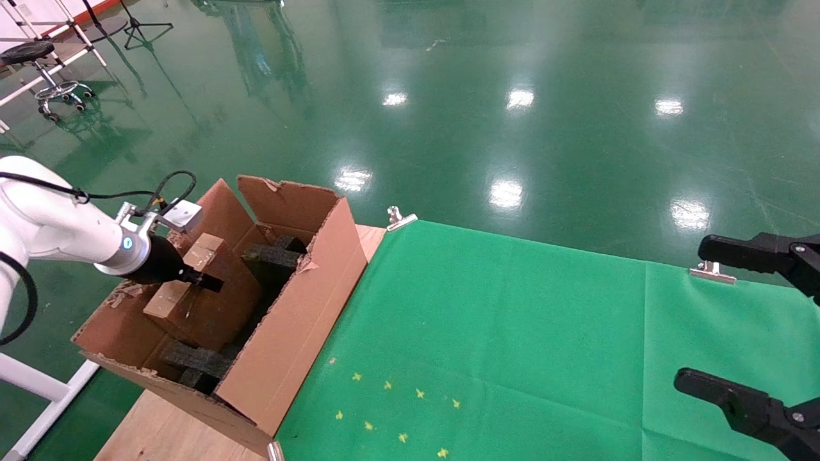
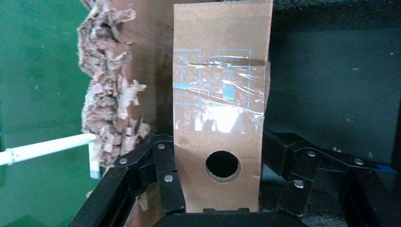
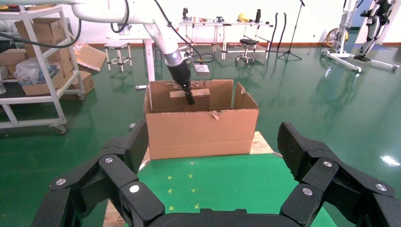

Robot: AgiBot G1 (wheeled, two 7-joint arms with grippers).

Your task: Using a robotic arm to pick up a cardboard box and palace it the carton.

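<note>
The small cardboard box (image 1: 168,299), taped and with a round hole in its narrow side, is held tilted inside the large carton (image 1: 301,320), above the black foam pieces (image 1: 272,262). My left gripper (image 1: 202,280), on the white robotic arm (image 1: 57,227), is shut on the box. In the left wrist view the box (image 2: 220,94) sits between the black fingers (image 2: 165,165) of the left gripper (image 2: 218,142), next to a torn flap (image 2: 108,94). My right gripper (image 1: 717,317) is open and empty at the far right; it also shows in the right wrist view (image 3: 213,151).
The carton stands on a wooden tabletop (image 1: 160,429) at the left end of a green cloth (image 1: 512,333) held by metal clips (image 1: 400,219) (image 1: 712,272). From the right wrist view the carton (image 3: 201,132) faces me across the cloth. Shelves and stands are beyond.
</note>
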